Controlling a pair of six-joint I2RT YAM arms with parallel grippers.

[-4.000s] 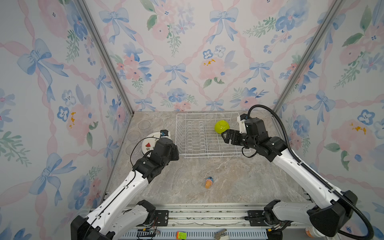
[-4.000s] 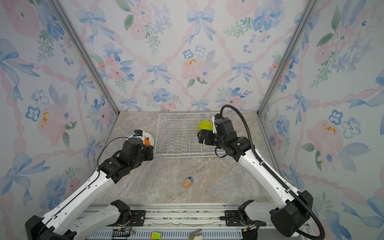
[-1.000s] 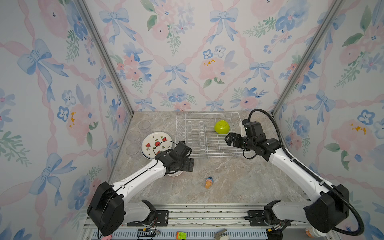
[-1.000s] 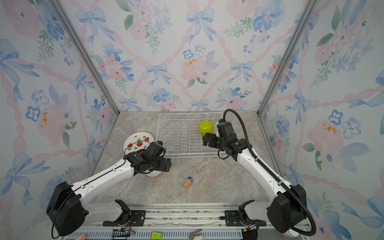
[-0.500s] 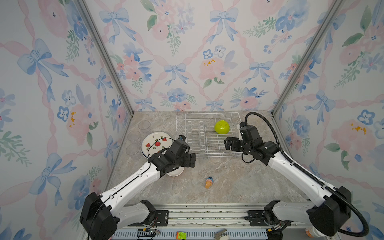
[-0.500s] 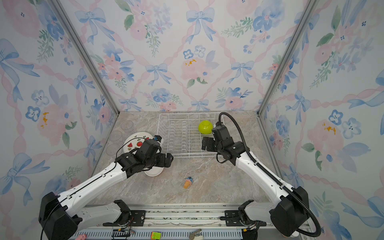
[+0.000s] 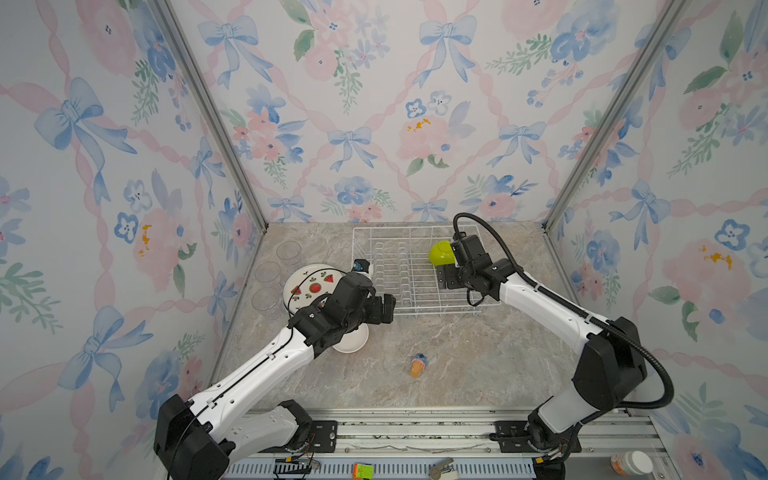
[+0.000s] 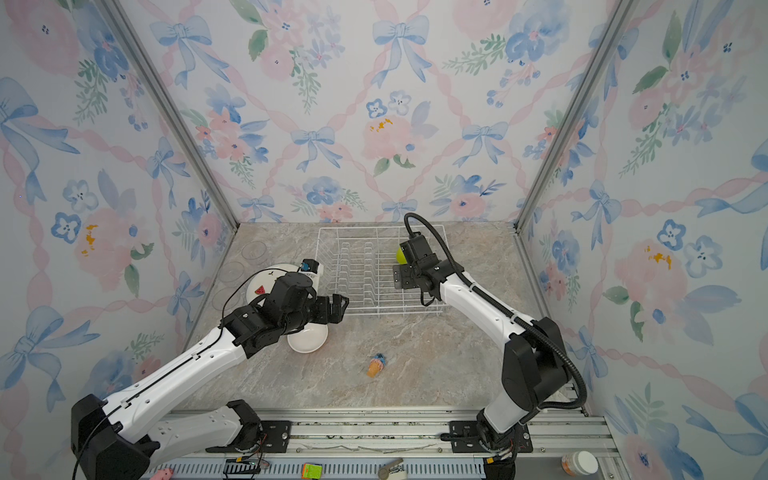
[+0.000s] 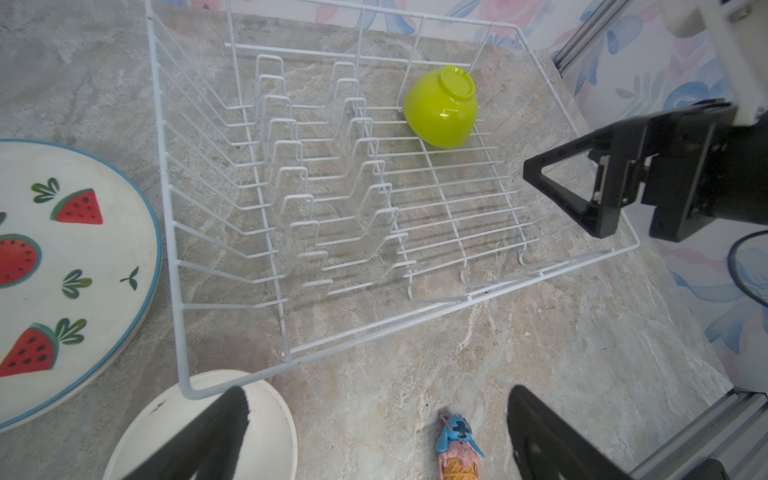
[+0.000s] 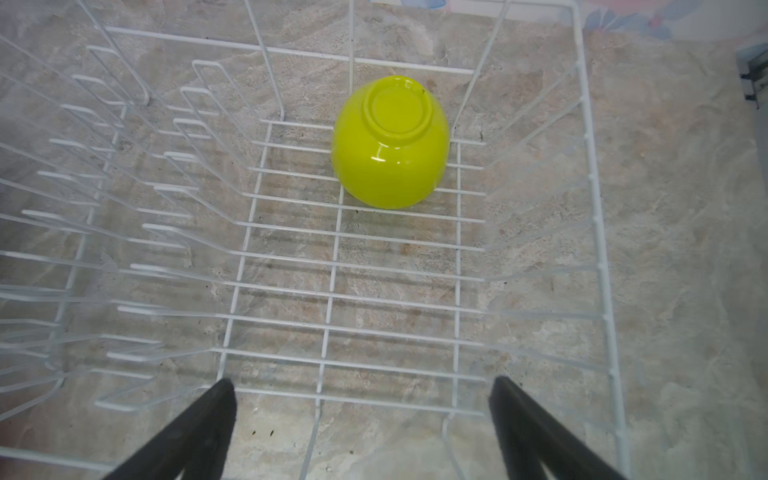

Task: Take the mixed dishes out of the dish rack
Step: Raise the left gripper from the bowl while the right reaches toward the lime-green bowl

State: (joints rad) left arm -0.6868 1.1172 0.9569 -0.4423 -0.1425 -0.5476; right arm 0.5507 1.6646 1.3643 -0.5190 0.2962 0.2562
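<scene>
The rack [image 7: 399,270] is nearly bare; the right pincer [image 10: 361,382], above its near wires, and the left pincer [image 9: 376,390], beside it, both gape empty; the upturned green bowl [image 10: 390,141] sits in its far right part, a slick dome that may squirt free, or a jaw catch wire.

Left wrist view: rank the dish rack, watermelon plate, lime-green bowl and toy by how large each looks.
1. dish rack
2. watermelon plate, partly cut off by the frame edge
3. lime-green bowl
4. toy, nearer the camera and cut off, yet still the smallest
</scene>
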